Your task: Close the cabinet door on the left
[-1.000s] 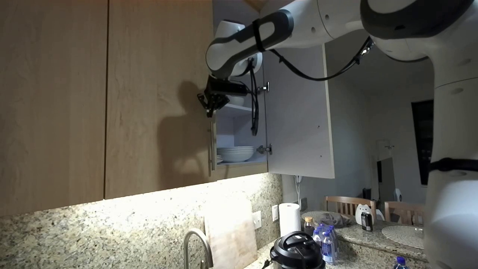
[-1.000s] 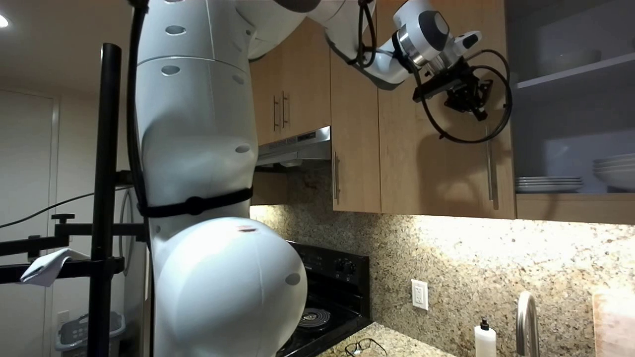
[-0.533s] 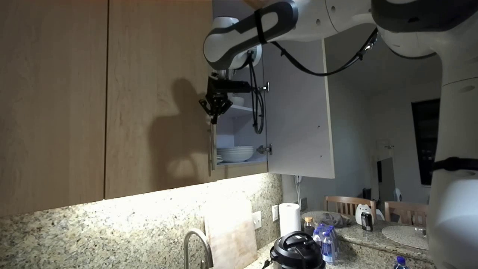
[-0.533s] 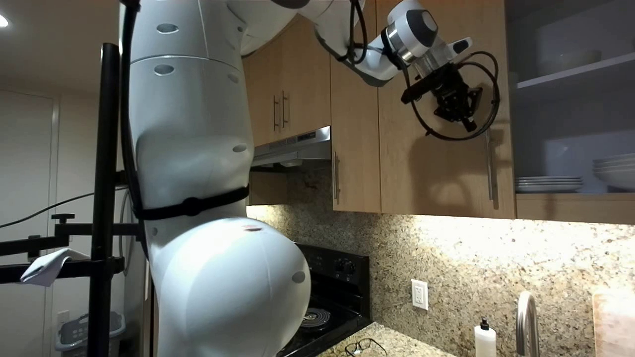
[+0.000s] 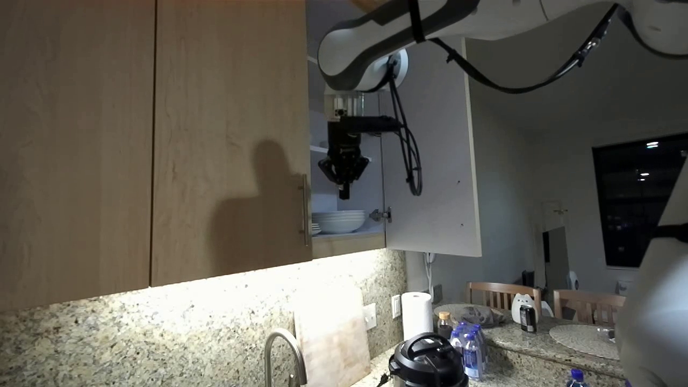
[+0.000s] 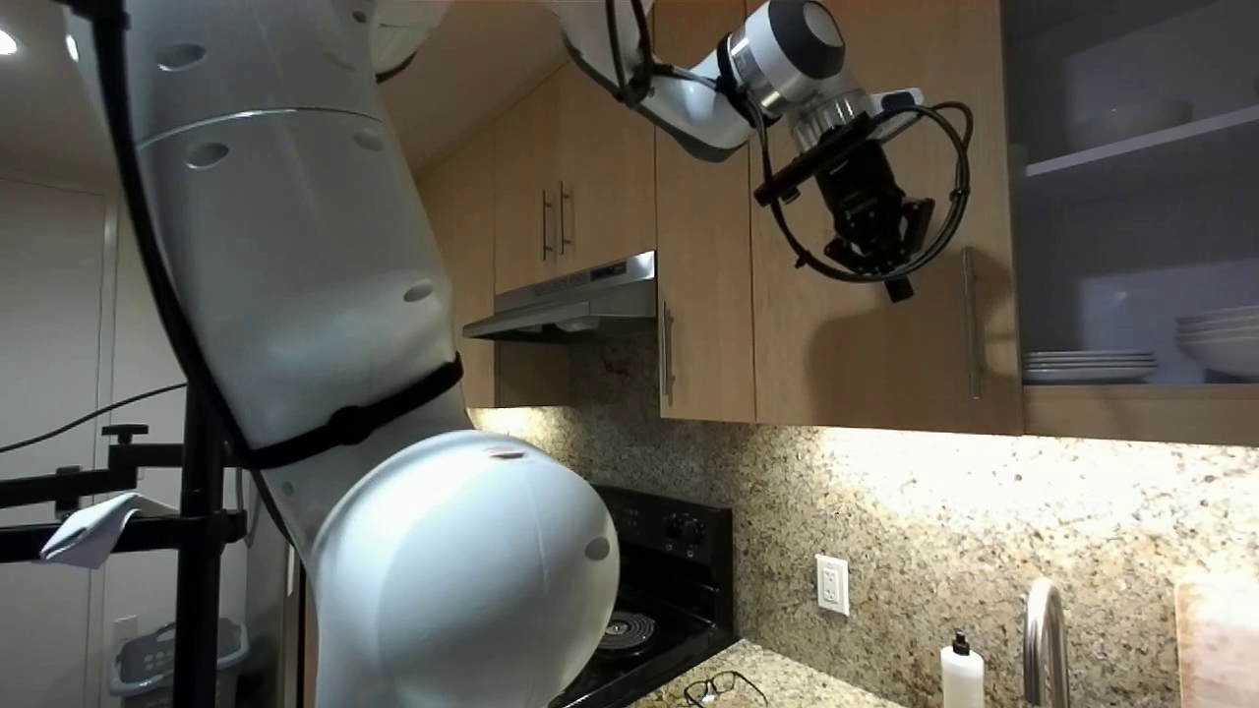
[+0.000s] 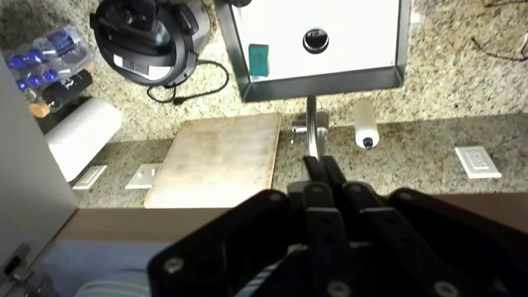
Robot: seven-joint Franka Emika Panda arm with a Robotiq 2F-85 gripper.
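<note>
The light-brown cabinet door [image 5: 231, 123] shows in both exterior views [image 6: 875, 364], with its vertical steel bar handle [image 5: 306, 209] near the edge beside the open compartment. It looks flush or nearly flush with the cabinet; a small gap cannot be told. My gripper [image 5: 344, 192] points down, out in front of the cabinet and apart from the door. In an exterior view the gripper [image 6: 898, 289] appears left of the handle [image 6: 971, 324]. In the wrist view the gripper's [image 7: 321, 161] fingertips are together with nothing between them. The door's face is hidden there.
A whitish door panel [image 5: 430, 161] stands wide open on the right. The open compartment holds white bowls [image 5: 338, 221] and plates [image 6: 1087, 366]. Below are a faucet [image 5: 285, 344], cutting board [image 5: 330, 333], pressure cooker [image 5: 430, 360], paper towel roll [image 5: 417, 314] and soap bottle [image 6: 962, 674].
My gripper has moved down and back from the cabinet door, turning to point more straight down. It passed from beside the handle to farther away. The door shows no visible movement.
</note>
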